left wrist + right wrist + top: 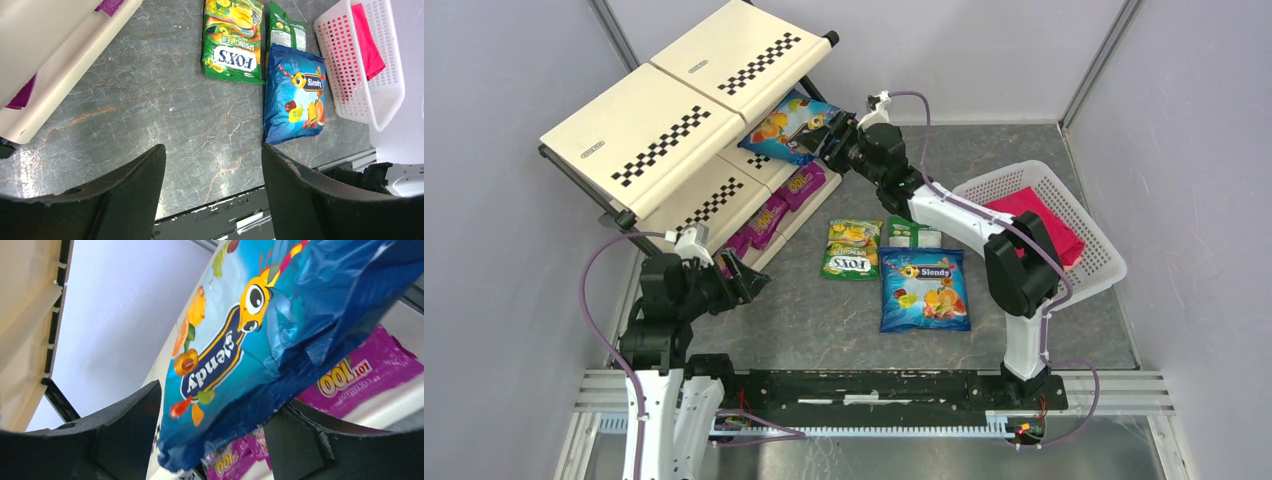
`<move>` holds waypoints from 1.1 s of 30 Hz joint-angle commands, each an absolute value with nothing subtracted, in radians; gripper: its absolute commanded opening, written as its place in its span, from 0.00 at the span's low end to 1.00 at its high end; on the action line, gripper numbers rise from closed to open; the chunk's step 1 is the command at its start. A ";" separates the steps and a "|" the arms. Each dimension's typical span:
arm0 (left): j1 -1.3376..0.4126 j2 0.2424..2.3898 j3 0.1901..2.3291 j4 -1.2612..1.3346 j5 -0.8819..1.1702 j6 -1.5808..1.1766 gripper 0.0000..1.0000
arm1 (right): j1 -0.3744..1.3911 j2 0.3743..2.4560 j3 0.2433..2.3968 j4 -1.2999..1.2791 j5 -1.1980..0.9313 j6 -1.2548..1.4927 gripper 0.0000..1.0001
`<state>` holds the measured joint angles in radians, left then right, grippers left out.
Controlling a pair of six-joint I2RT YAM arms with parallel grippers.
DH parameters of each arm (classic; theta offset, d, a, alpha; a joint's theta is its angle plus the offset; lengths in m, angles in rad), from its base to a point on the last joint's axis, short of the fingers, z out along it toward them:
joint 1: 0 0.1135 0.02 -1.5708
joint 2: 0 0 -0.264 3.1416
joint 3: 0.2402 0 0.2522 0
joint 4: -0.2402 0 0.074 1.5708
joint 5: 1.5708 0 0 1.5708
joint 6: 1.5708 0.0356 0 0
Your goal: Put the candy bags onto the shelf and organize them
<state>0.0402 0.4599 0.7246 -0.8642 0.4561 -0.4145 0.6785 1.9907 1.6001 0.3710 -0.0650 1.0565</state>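
lab test cell: plain white walls, aluminium rail, marble-look tabletop.

Two white-and-black arms rise from a black base rail. Black joint housings cap white links, with purple cables looping alongside. Matte black fingers show scuffed, chipped edges.
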 commanded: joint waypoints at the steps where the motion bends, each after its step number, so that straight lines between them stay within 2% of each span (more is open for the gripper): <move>1: 0.053 0.473 0.718 -0.826 0.486 -0.366 0.77 | 0.665 1.890 1.529 0.446 -0.114 0.985 0.74; 4: 0.053 0.477 0.718 -0.827 0.487 -0.364 0.77 | 0.666 1.926 1.553 0.475 -0.148 1.018 0.55; 8: 0.054 0.470 0.716 -0.826 0.485 -0.364 0.77 | 0.673 1.970 1.590 0.528 -0.159 1.054 0.39; 13: 0.058 0.486 0.716 -0.827 0.493 -0.363 0.77 | 0.682 2.026 1.663 0.545 -0.126 1.061 0.29; 16: 0.060 0.494 0.716 -0.826 0.498 -0.361 0.77 | 0.687 2.079 1.724 0.544 -0.112 1.078 0.25; 29: 0.062 0.495 0.715 -0.824 0.500 -0.361 0.77 | 0.710 2.270 2.028 0.438 -0.033 1.057 0.23; 33: 0.063 0.494 0.713 -0.825 0.499 -0.361 0.77 | 0.709 2.247 2.009 0.415 -0.022 1.020 0.30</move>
<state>0.0559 0.4911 0.7136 -0.8585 0.4770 -0.4137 0.7052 2.2753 1.9690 0.3882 -0.0578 1.0637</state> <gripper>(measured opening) 0.769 0.262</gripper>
